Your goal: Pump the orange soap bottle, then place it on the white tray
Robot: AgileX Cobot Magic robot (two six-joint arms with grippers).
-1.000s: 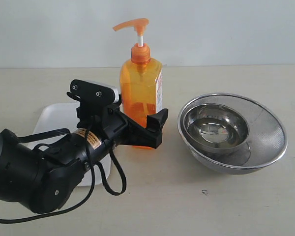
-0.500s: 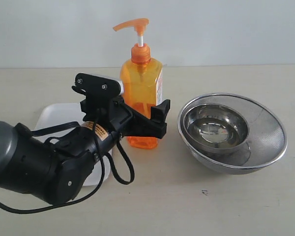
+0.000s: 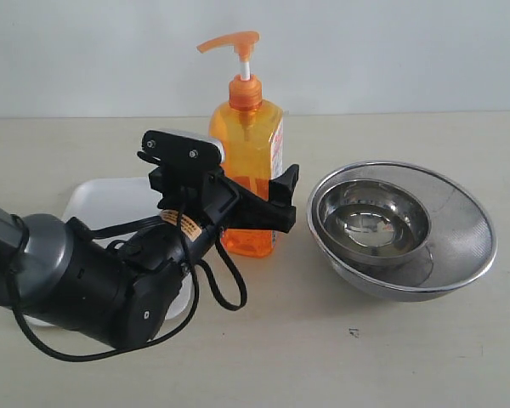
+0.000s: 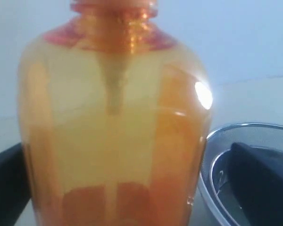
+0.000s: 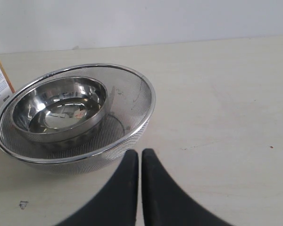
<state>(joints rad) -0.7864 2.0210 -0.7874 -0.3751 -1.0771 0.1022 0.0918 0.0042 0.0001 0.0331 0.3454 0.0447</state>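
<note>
Change over the last second: left gripper [image 3: 265, 211] has shifted a little but stayed level at about mid-body on the orange soap bottle [image 3: 246, 161], with the arm behind it moving too. The bottle itself has barely moved. It is upright and its base looks to be on the table [image 3: 408, 357], not the tray.

Left jaws are spread and straddle the bottle. The left wrist view shows one finger right at the bottle's edge and the other standing clear of it on the bowl side, so I read it as not clamped yet.

Right gripper [image 5: 140, 174] has its fingers pressed together with nothing between them. It sits on the far side of the bowls from the bottle and is out of the exterior view.

The pump head is up with the white stem exposed, and nothing is on it. My read is that the left arm is picking a hold to steady the bottle. The pump step looks open, and the right arm is nowhere near the head.

- White tray [image 3: 102, 200] is just beside the bottle, on the side away from the bowls, and partly hidden by the left arm.
- Steel mesh bowl [image 3: 459, 246] with a smaller steel bowl [image 3: 372, 223] nested in it is near the bottle but apart from it.

Surface is a matte beige tabletop with one small dark speck [image 3: 354, 332] near the bowls. Plain pale wall [image 3: 391, 51] behind the bottle — nothing else in view.
</note>
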